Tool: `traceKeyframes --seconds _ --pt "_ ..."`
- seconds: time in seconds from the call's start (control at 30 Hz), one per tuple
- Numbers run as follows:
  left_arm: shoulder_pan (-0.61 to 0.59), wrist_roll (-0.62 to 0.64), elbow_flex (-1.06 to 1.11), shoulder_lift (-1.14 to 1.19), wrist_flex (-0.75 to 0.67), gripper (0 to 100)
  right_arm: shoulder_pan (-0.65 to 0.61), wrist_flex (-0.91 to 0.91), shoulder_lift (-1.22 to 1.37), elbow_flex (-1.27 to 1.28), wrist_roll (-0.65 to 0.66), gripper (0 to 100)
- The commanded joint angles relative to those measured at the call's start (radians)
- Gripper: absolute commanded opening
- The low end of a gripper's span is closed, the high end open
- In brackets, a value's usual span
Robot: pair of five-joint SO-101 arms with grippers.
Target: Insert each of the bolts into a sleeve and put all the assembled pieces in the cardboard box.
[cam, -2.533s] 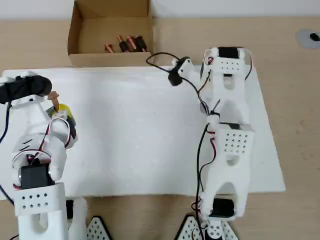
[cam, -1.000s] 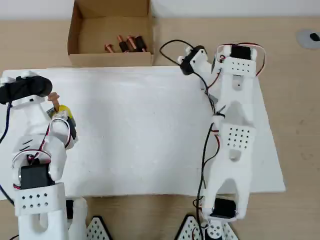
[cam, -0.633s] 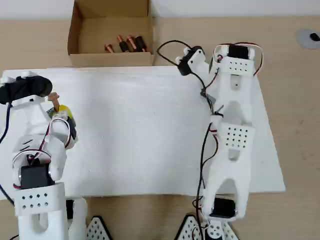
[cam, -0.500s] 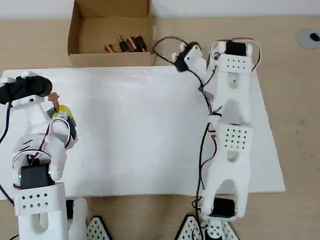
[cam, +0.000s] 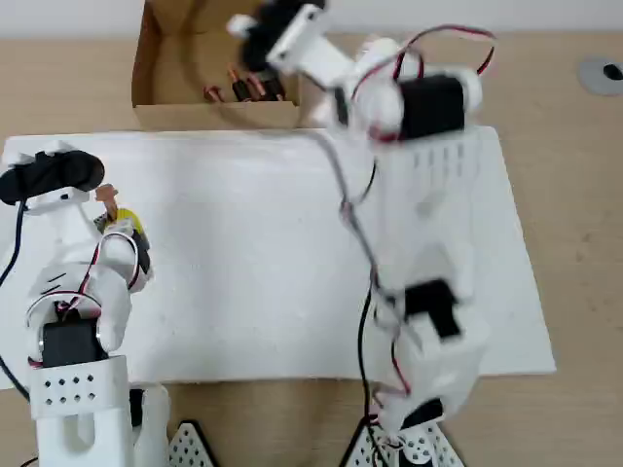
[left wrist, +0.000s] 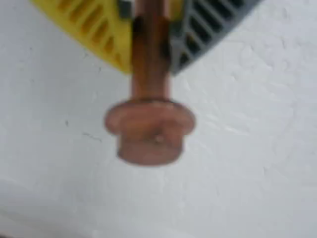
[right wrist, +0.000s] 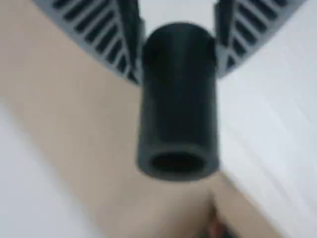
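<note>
Above the white mat [cam: 253, 253], a copper bolt [left wrist: 148, 124] is gripped by its shank between the fingers of the left gripper [left wrist: 151, 25], head outward. Farther off, an empty black sleeve [right wrist: 178, 124] is clamped in the fingers of the right gripper [right wrist: 178, 44], raised near the cardboard box [cam: 146, 78], where assembled pieces [cam: 243, 86] are gathered. Released there, the sleeve would likely be boxed without its bolt.

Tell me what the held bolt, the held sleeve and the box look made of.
Bolt: likely copper or copper-plated metal, dull reddish-brown surface. Sleeve: probably matte black rubber or plastic, no glint. Cardboard box: plain brown cardboard, thin walls.
</note>
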Motion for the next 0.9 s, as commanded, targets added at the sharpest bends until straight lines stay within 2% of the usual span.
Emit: traceKeyframes --seconds 0.0,0.1,0.23,0.4,0.57,0.8,0.87 --pt "-0.005 -0.002 -0.071 -0.018 -0.091 1 -0.143 0.014 -0.22 0.03 -0.184 1.1" --pt "0.0 0.002 -0.052 -0.021 -0.163 1 -0.197 0.014 -0.349 0.117 -0.316 1.1" --pt "0.066 0.003 -0.061 -0.021 -0.184 1 -0.223 0.014 -0.545 0.361 -0.338 1.1" --pt "0.184 0.006 -0.141 -0.022 -0.126 1 -0.246 0.005 -0.897 0.745 -0.347 1.1" --pt "0.308 0.063 -0.288 -0.099 -0.078 1 -0.245 -0.061 -1.297 1.227 -0.477 1.1" --pt "0.46 0.055 -0.388 -0.182 -0.072 1 -0.245 -0.425 -1.802 1.886 -0.479 1.1" --pt "0.473 0.014 -0.382 -0.186 -0.063 1 -0.245 -0.525 -1.897 2.06 -0.483 1.1"
